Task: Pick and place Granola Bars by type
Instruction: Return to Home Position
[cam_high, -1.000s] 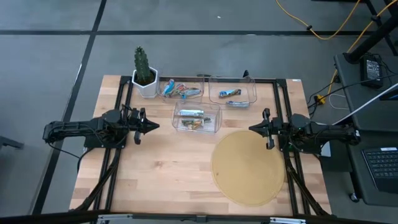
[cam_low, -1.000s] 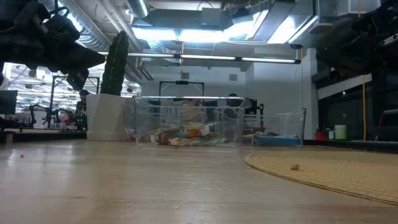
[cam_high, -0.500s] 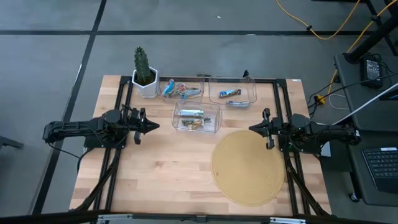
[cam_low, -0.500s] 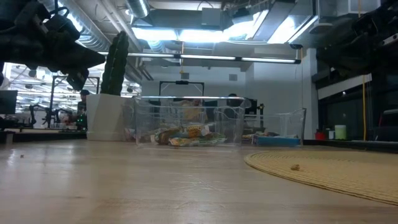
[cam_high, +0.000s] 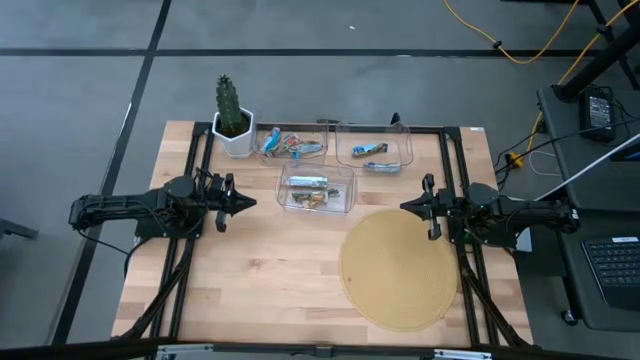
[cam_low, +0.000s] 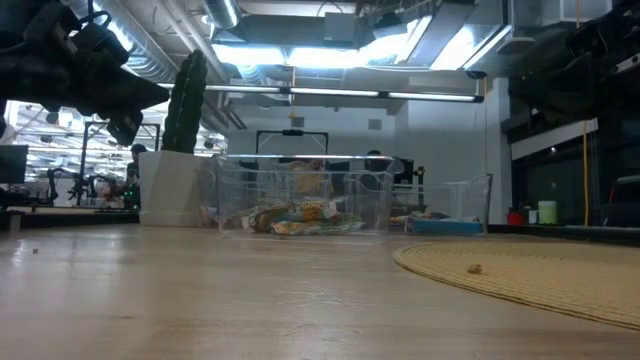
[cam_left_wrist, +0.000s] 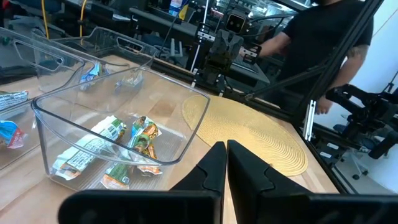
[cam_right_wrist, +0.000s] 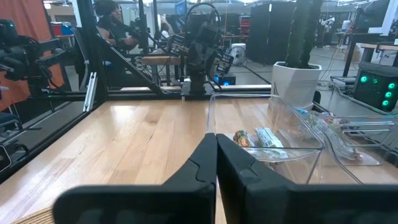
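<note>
1. Table: wooden top, with one arm lying low at each side.
2. Mat: round and woven, with no bar on it; one small speck sits on the weave.
3. Left gripper: fingers pressed together, holding nothing, near the front bin. Right gripper: likewise closed and empty, over the mat's rim.
4. Bins, three, clear plastic: front bin at centre; back left bin and back right bin behind it.
5. Cactus: in a white pot, just beside the back left bin.
6. Bars, sorted by type: gold-silver bars in the front bin, blue bars with some red and silver in the back left bin, blue bars in the back right bin. None lies loose on the table, so sorting looks complete.
7. Hazard: slight. The bins are light, and a low inward swing of the left arm could nudge the front bin and spill or mix types.
8. Writing: the wrappers carry print, but no brand or word is legible.
</note>
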